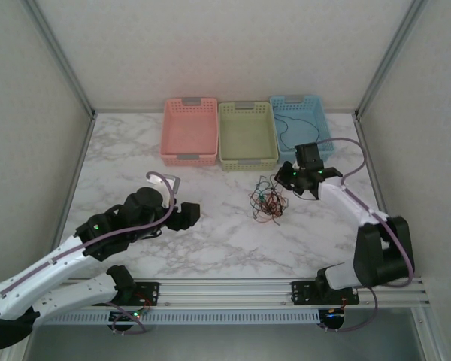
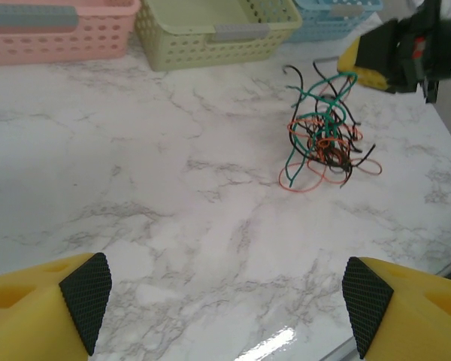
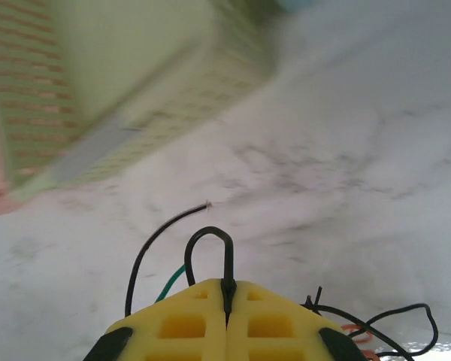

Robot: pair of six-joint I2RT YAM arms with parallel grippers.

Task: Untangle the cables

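no writing, label, brand, number or sign can be read on anything here.

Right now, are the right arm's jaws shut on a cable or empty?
Shut on a black cable: its loop is pinched in the seam where the yellow fingers meet.

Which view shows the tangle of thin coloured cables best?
Left wrist view: the thin green, orange and black cables lie whole and sharp. Top view shows them tiny; right wrist view, a few strands at the shut right gripper.
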